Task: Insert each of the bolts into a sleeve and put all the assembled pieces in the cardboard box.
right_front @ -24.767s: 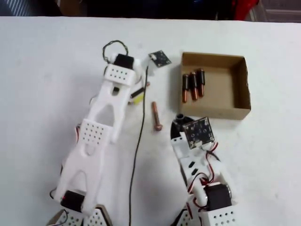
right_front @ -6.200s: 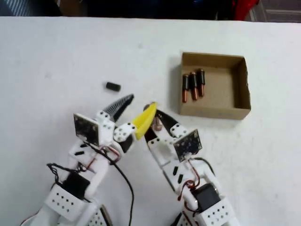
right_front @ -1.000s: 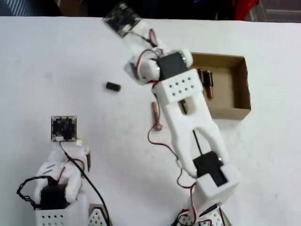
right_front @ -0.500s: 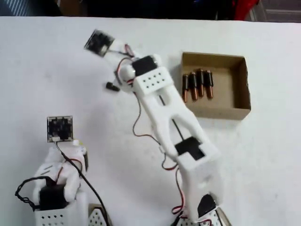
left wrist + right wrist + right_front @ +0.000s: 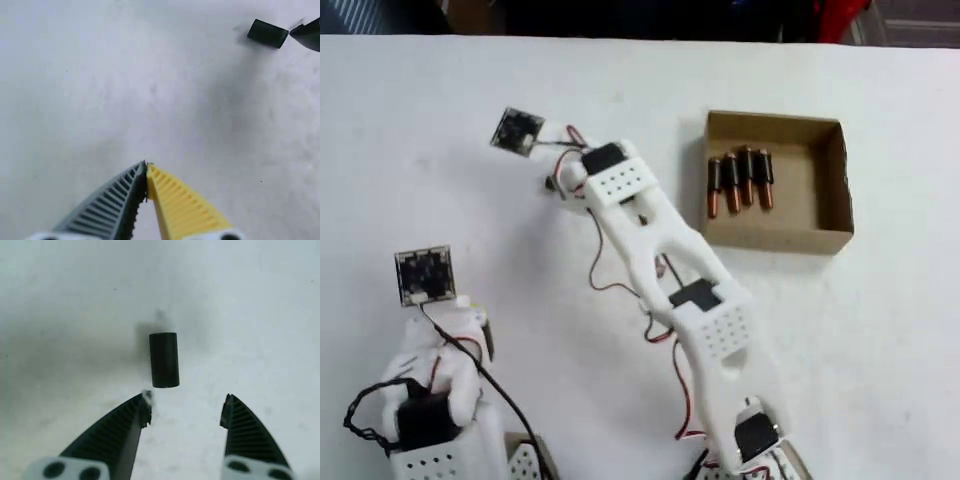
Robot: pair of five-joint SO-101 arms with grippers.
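Observation:
A short black sleeve [image 5: 164, 360] lies on the white table just beyond my right gripper [image 5: 186, 407], which is open with nothing between its fingers. In the left wrist view the same sleeve [image 5: 268, 33] lies far off, with a dark tip of the right gripper's finger [image 5: 307, 32] beside it. My left gripper [image 5: 146, 167] is shut on nothing, low over bare table. From above, the right arm [image 5: 620, 185] stretches to the table's middle left and the left arm [image 5: 430, 400] is folded back at the near left. The cardboard box [image 5: 775, 238] holds several assembled pieces [image 5: 738, 180].
The box stands at the right of the table, its open top facing up. The right arm's long white links [image 5: 700, 300] lie diagonally across the table's middle. Dark room shows beyond the far table edge [image 5: 640, 38].
The right arm has swung left from beside the box and lowered to the sleeve. The left arm has shifted slightly nearer and to the left.

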